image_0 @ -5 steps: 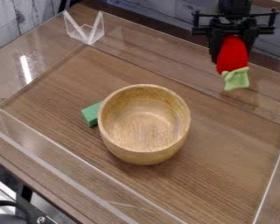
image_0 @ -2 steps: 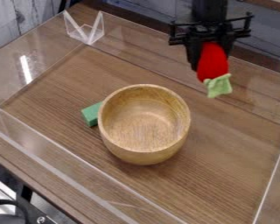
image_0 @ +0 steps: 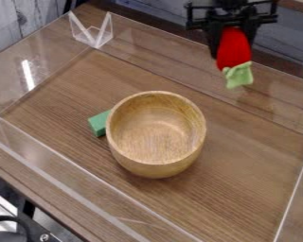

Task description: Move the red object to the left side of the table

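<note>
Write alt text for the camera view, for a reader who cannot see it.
A black robot hand holds the red object, green leafy end down, above the far right of the table. A wooden bowl sits mid-table, a flat green piece at its left edge.

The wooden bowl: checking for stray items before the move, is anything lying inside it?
No, the wooden bowl shows only its bare wooden inside.

A wooden bowl (image_0: 157, 132) stands near the middle of the table (image_0: 242, 189), and a flat piece (image_0: 101, 122) lies just beside its left rim, partly behind it. The toy fruit (image_0: 234, 53) hangs from the gripper (image_0: 231, 40) above the far right part of the table, well apart from the bowl. Acrylic walls (image_0: 41, 66) stand around the table edges.
</note>
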`<state>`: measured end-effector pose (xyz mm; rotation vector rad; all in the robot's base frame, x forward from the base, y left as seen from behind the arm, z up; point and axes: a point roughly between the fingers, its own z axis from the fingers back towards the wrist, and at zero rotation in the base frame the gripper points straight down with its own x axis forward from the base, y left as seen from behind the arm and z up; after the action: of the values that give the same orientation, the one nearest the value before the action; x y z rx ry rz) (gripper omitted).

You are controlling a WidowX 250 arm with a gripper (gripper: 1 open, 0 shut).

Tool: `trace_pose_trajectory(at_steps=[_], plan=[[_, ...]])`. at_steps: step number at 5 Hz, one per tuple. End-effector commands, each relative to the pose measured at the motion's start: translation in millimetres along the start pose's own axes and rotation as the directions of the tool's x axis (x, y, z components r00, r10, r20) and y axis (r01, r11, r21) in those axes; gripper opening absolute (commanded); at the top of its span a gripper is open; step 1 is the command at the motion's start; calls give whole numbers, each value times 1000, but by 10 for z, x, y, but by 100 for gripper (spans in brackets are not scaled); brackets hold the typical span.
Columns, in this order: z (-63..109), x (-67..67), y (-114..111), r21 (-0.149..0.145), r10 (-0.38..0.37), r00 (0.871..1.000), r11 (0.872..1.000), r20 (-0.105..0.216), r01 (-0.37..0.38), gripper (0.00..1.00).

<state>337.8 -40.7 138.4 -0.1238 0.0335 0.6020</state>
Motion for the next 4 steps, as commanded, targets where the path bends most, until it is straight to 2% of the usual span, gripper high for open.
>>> trace_pose_trajectory(at_steps=[1,2,4], plan=[[168,-48,-81,-37,-14,999,999,41,15,0],[163,-123,-96,-36,-11,999,999,39,12,0],[280,3,-14,-37,-40,999,998,33,41,0]])
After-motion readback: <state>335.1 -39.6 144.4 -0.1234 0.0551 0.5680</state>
